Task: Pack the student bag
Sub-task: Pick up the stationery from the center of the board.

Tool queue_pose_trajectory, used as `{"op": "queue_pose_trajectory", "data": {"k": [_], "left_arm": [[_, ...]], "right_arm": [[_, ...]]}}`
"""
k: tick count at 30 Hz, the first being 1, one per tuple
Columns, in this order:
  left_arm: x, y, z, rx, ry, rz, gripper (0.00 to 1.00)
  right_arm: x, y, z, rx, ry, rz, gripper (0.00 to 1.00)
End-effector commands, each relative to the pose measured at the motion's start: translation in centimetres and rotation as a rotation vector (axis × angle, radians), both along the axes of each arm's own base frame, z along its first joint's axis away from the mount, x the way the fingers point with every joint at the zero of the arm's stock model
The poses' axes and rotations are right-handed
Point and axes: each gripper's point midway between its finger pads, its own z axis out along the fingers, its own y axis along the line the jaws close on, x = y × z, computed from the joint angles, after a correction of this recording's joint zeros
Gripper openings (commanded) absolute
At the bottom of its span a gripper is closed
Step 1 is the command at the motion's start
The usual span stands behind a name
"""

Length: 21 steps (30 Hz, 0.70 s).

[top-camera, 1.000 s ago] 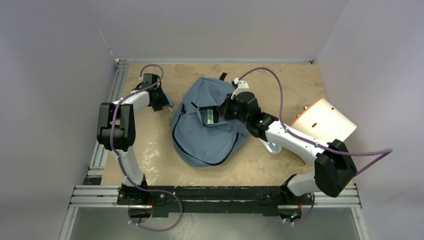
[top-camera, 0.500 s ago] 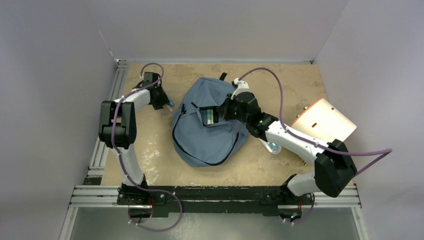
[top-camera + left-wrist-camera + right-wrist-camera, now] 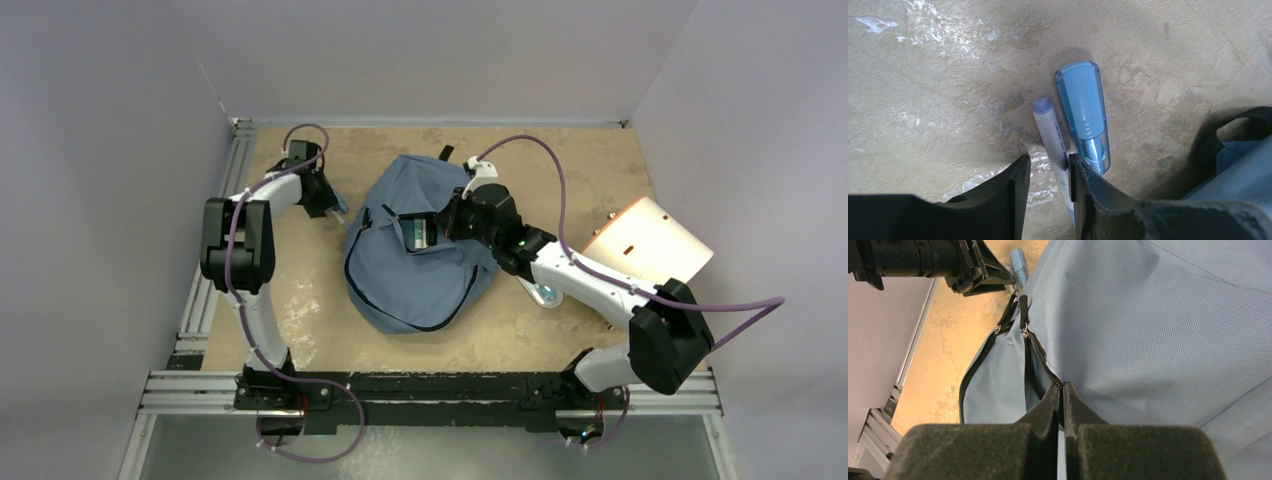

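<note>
Your left gripper (image 3: 1048, 161) is standing with its fingers narrowly apart around a white pen (image 3: 1048, 127). The pen is lying against the right finger, with a sliver of table (image 3: 923, 75) showing on its other side, and its lower end is running out of sight between the fingers. Just beside the pen a stubby blue marker (image 3: 1083, 107) is lying on the table, its tip tucked behind the same finger. Your right gripper (image 3: 1062, 390) is pinching its fingers fully together on the zipper (image 3: 1035, 352) of the bag (image 3: 1158, 330), and the pinched spot itself is hidden by the pads. The bag is lying in the middle of the table between the arms. Its pocket is gaping, and something dark inside is too small to make out. A pale blue thing (image 3: 546, 293) is peeking out from under your right arm, mostly covered. A beige folder (image 3: 650, 240) is lying well apart on the right. Counted: one bag, one folder, one pen, one marker, and two zipper pulls (image 3: 1024, 331) side by side.
</note>
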Motion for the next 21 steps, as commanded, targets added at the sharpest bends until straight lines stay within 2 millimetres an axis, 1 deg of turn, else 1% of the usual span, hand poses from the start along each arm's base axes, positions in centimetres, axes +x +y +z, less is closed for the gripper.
{"op": "queue_pose_trajectory", "data": {"k": [1, 5, 8, 11, 16, 18, 21], "left_arm": [[-1.2, 1.6, -1.6, 0.126, 0.112, -0.024, 0.33], [-1.3, 1.8, -1.9, 0.209, 0.148, -0.052, 0.33], [-1.9, 2.2, -2.2, 0.267, 0.178, -0.059, 0.33], [-2.5, 2.5, -2.4, 0.282, 0.194, -0.059, 0.33], [-2.7, 2.5, -2.6, 0.295, 0.211, -0.083, 0.33], [-2.9, 2.8, -2.6, 0.31, 0.223, -0.09, 0.31], [-3.4, 3.1, -2.9, 0.328, 0.242, -0.099, 0.24]], "right_arm": [[-0.5, 1.1, 3.0, 0.084, -0.05, 0.033, 0.0], [-0.4, 1.2, 2.9, 0.084, -0.048, 0.036, 0.0], [-0.4, 1.3, 3.0, 0.088, -0.051, 0.036, 0.0], [-0.2, 1.5, 3.1, 0.092, -0.054, 0.037, 0.0], [-0.1, 1.6, 3.3, 0.093, -0.058, 0.036, 0.0], [0.0, 1.5, 3.4, 0.092, -0.059, 0.033, 0.0], [-0.1, 1.5, 3.3, 0.092, -0.059, 0.033, 0.0]]}}
